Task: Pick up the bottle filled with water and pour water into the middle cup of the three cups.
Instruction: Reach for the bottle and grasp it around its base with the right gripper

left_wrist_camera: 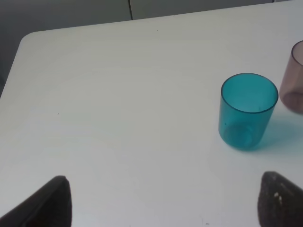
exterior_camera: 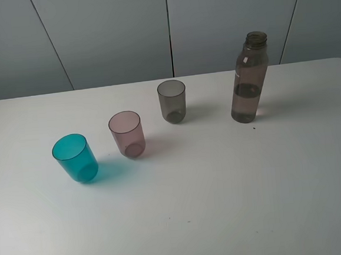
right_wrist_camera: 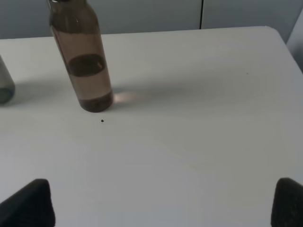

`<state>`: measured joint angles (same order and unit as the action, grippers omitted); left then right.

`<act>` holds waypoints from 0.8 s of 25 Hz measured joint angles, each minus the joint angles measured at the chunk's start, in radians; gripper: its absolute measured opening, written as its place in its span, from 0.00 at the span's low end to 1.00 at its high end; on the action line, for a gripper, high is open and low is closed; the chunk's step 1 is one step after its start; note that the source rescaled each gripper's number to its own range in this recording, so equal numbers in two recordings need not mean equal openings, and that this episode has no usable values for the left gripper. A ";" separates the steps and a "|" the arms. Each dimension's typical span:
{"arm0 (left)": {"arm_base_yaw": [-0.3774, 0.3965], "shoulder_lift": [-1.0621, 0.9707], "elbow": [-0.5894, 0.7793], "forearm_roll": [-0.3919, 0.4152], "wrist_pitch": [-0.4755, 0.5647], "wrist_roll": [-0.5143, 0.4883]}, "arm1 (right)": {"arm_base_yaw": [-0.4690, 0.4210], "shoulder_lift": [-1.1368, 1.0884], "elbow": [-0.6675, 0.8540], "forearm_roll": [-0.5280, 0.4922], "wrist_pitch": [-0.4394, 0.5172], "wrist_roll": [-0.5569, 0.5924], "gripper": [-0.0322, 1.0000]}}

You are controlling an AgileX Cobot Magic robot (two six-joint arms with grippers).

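right gripper (right_wrist_camera: 158, 203) wide, empty | bottle (right_wrist_camera: 83, 61): tall smoky translucent plastic, upright on smooth white surface (right_wrist_camera: 213, 94), well ahead of it | middle cup (exterior_camera: 127, 134): pink straight-sided tumbler, ahead of left gripper (left_wrist_camera: 163, 201), also wide

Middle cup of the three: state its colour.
It is a translucent pale pink-mauve plastic tumbler; clearest in the exterior high view.

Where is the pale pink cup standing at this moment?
In the exterior high view the pink cup stands upright on the white table, left of centre, between the teal cup and the grey cup, touching neither.
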<state>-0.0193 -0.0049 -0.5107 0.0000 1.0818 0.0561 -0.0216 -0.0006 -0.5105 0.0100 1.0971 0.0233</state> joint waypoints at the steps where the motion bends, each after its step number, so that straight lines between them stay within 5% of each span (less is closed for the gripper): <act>1: 0.000 0.000 0.000 0.000 0.000 0.000 | 0.000 0.000 0.000 0.004 0.000 0.002 1.00; 13: 0.000 0.000 0.000 0.000 0.000 0.000 | 0.000 0.002 -0.035 -0.026 -0.004 0.026 1.00; 20: 0.000 0.000 0.000 0.000 0.000 0.000 | 0.000 0.180 -0.115 0.068 -0.078 -0.147 1.00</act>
<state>-0.0193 -0.0049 -0.5107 0.0000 1.0818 0.0561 -0.0216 0.1798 -0.6259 0.0779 1.0192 -0.1235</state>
